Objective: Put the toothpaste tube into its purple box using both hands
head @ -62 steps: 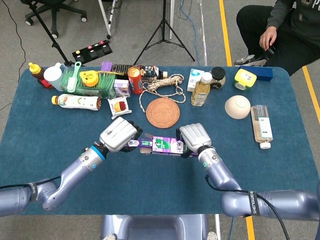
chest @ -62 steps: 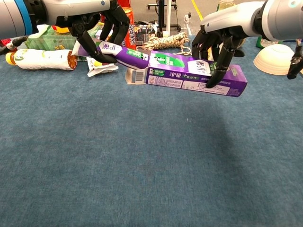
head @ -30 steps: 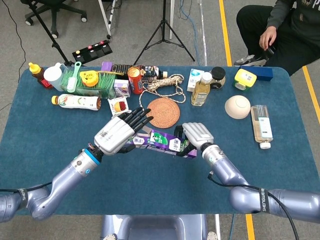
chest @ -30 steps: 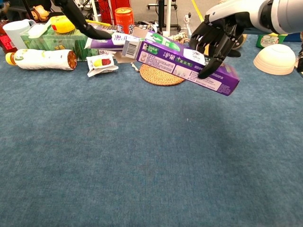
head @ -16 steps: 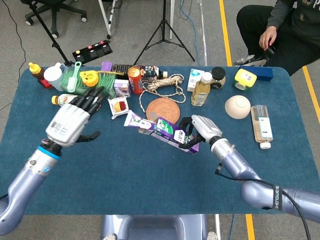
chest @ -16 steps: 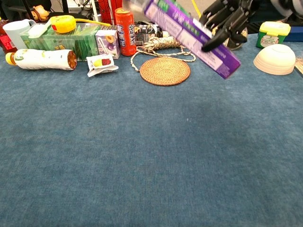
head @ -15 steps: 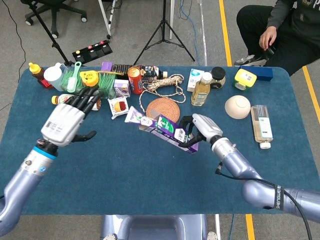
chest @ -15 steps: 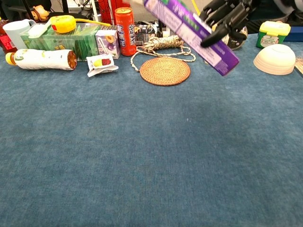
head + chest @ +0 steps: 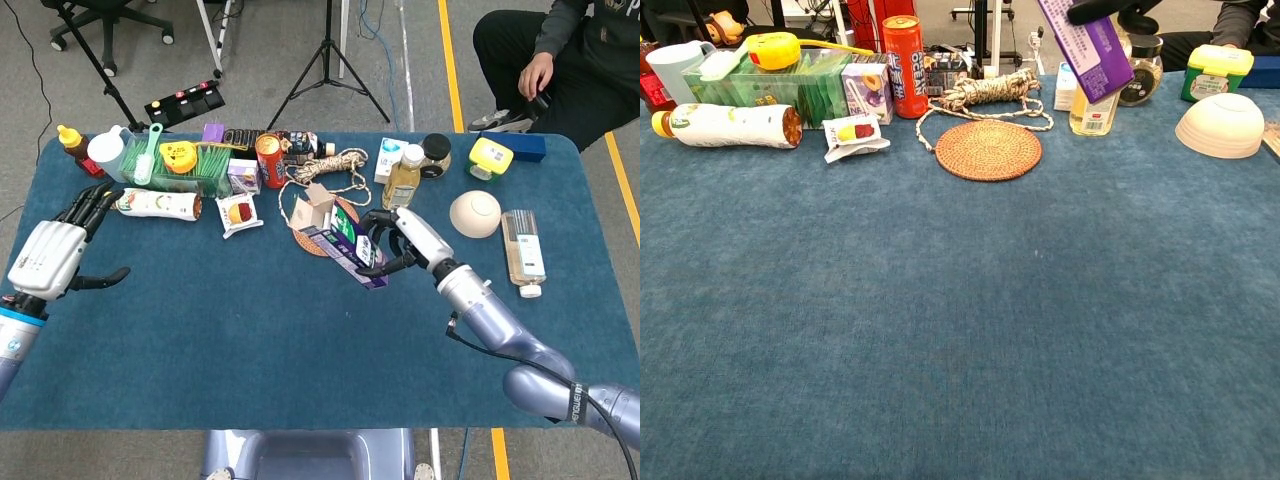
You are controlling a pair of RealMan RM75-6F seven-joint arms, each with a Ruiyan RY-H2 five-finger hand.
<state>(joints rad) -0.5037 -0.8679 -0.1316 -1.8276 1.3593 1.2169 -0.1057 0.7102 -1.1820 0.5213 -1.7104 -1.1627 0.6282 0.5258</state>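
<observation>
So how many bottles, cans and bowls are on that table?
Bottles: 4 (sauce bottle, white bottle, juice bottle, clear bottle)
Cans: 1 (red can)
Bowls: 1 (bowl)
Total: 6

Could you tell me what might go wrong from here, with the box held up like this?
Only the right hand holds the purple cardboard box, tilted, open flaps uppermost; it could slip from the fingers. The left hand is open far off, so it cannot steady it. Lowering carelessly might hit the round woven coaster below.
</observation>
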